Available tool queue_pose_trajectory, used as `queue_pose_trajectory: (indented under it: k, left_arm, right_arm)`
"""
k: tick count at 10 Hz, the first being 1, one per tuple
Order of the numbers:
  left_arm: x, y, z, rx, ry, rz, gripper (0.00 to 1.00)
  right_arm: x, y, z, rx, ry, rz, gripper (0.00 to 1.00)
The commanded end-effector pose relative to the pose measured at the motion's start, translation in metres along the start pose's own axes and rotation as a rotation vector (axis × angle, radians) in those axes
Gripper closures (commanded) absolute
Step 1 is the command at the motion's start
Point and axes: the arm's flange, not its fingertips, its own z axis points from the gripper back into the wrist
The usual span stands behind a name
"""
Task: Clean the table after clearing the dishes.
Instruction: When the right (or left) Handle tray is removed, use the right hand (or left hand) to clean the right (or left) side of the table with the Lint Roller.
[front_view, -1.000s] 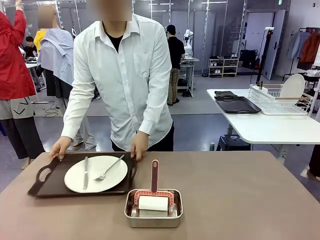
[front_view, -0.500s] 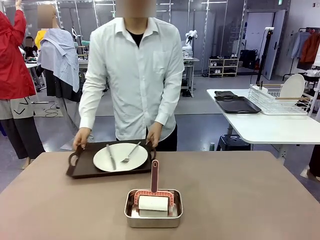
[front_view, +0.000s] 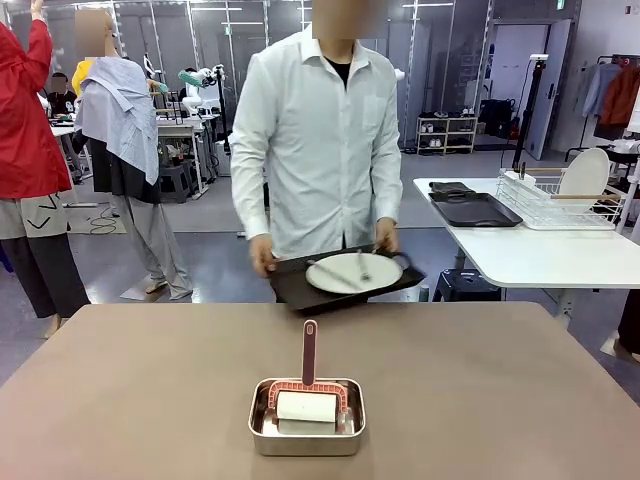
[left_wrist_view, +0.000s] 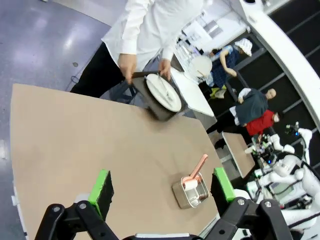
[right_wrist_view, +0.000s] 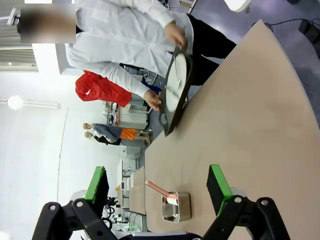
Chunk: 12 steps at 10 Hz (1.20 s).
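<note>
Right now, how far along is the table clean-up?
Done: the tray with its plate and cutlery is off the table. In hand: the person holds that tray in both hands beyond the far edge. Left: the cleaning itself. The roller sits in its steel pan, and the left gripper and right gripper hang open above the table.

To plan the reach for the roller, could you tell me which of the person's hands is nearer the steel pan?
Their right hand. It grips the tray end just beyond the table's far edge; the left hand holds the other end, higher and farther from the pan.
</note>
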Motion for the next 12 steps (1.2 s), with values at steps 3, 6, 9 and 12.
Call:
queue_pose_trajectory:
  k: [3, 6, 9, 12]
  left_arm:
    - [0.028, -0.110, -0.106, -0.058, 0.378, -0.490, 0.00]
    - [-0.010, -0.192, -0.225, -0.167, 0.741, -0.826, 0.00]
    - [-0.076, -0.233, -0.303, -0.162, 0.987, -1.105, 0.00]
    - [-0.088, -0.251, -0.316, -0.200, 1.034, -1.057, 0.00]
  right_arm:
    - [0.002, 0.004, 0.001, 0.007, 0.001, -0.005, 0.00]
    - [0.002, 0.004, 0.001, 0.007, 0.001, -0.005, 0.00]
    - [0.002, 0.004, 0.001, 0.007, 0.001, -0.005, 0.00]
    - [0.002, 0.004, 0.001, 0.007, 0.001, -0.005, 0.00]
